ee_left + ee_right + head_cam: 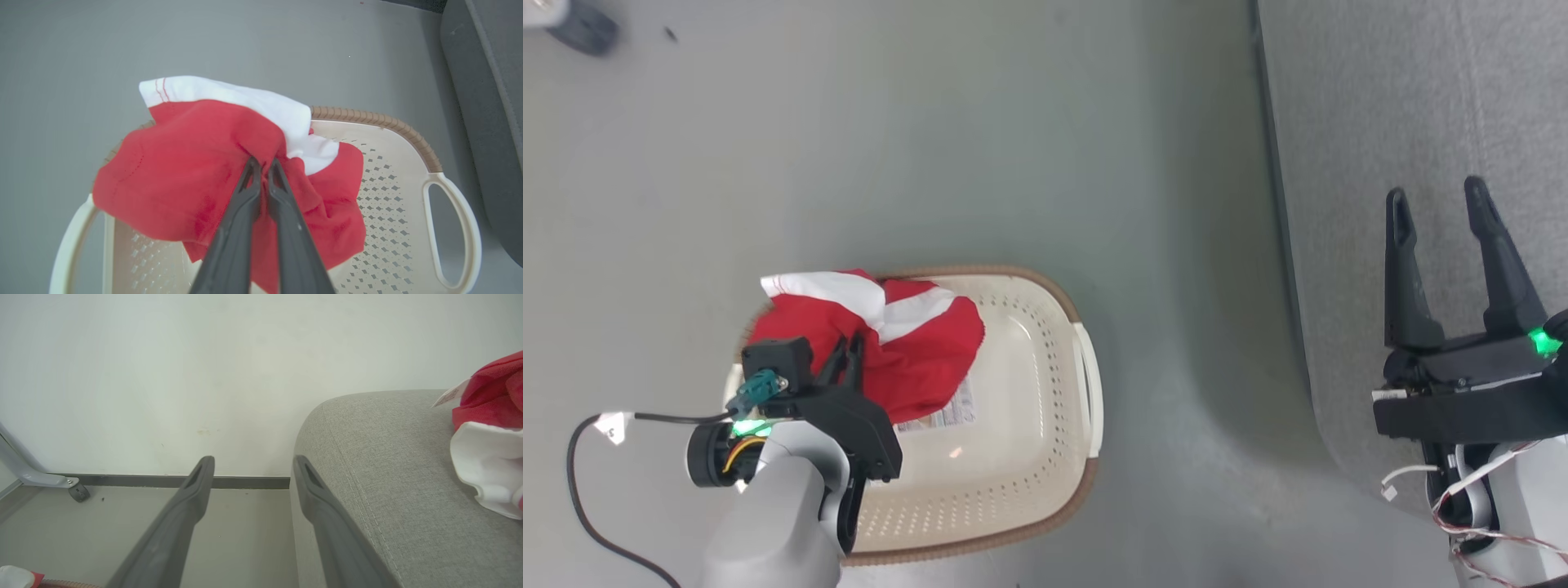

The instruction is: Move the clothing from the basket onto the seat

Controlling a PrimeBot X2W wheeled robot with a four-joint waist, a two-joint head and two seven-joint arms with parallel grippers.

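- Red soft clothing [175,179] with white trim is bunching in my left gripper [263,165], whose fingers are pinching it shut, and draping over the basket [408,134] rim.
- Basket is showing cream perforated plastic, oval, with a brown woven-look edge.
- My right gripper [1444,204] is hovering open and empty over the grey woven seat [1421,82].
- Another red-and-white garment [490,400] is lying on the seat's rounded cushion.

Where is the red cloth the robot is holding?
In the head view, lower left: the red cloth hangs pinched in the left end effector over the left end of the basket.
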